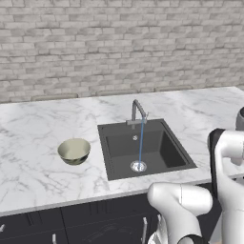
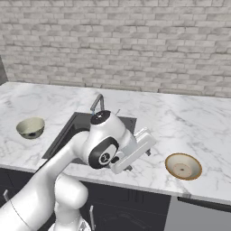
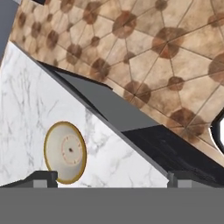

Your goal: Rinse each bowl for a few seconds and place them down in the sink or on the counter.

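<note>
Left base view, from left to right: a deep, pale greenish-cream round bowl (image 1: 74,151) stands upright on the white grey-veined marble counter (image 1: 33,143) at centre left; just right of it, apart from its rim, lies the dark grey rectangular recessed sink (image 1: 145,148), where a thin blue stream of water (image 1: 141,143) falls from the slim silver angular faucet (image 1: 138,112) onto the round silver drain (image 1: 138,166). Right base view, from left to right: the same cream bowl at the left edge, the sink partly hidden behind the white arm at centre, and a shallower tan-beige round bowl (image 2: 183,166) with a smooth pale cream inside standing upright on the counter at lower right, near the front edge and well apart from the sink. The two-finger gripper (image 2: 135,153) hangs over the counter's front edge, between sink and tan bowl, touching neither. Hand view: the dark fingertips (image 3: 43,177) stand at the lower left and lower right corners, jaws spread wide and holding nothing; the tan bowl appears at lower left on marble, with brown patterned floor tiles (image 3: 144,52) across the upper frame
</note>
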Robot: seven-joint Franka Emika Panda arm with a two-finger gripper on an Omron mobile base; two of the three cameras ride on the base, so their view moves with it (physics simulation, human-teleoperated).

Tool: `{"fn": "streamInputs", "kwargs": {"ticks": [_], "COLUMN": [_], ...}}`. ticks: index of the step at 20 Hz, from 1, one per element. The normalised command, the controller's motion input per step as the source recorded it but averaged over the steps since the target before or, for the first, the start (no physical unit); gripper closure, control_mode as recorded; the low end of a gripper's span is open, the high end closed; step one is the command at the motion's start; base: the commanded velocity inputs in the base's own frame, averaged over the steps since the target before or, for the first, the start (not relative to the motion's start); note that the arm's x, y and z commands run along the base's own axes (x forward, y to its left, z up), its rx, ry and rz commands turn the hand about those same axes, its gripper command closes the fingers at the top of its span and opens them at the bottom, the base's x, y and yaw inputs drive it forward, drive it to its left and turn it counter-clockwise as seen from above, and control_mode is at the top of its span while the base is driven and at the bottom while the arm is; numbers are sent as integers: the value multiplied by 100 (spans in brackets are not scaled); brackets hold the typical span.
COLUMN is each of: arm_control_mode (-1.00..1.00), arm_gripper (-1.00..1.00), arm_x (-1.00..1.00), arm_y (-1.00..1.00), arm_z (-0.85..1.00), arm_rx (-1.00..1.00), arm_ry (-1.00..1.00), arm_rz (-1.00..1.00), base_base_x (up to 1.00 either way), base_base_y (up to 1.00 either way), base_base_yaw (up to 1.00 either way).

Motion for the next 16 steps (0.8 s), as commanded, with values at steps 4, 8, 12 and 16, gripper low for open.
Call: {"fn": "streamInputs", "kwargs": {"ticks": [4, 8, 12, 16], "arm_control_mode": [-100, -100, -100, -100], "arm_gripper": [-100, -100, -100, -100], "arm_x": [24, 24, 24, 24], "arm_y": [-6, -11, -15, -20], "arm_z": [-25, -22, -21, -19], "arm_rx": [0, 0, 0, 0], "arm_ry": [0, 0, 0, 0], "arm_rz": [0, 0, 0, 0], "base_base_x": [0, 0, 0, 0], "base_base_y": [0, 0, 0, 0], "base_base_yaw": [0, 0, 0, 0]}}
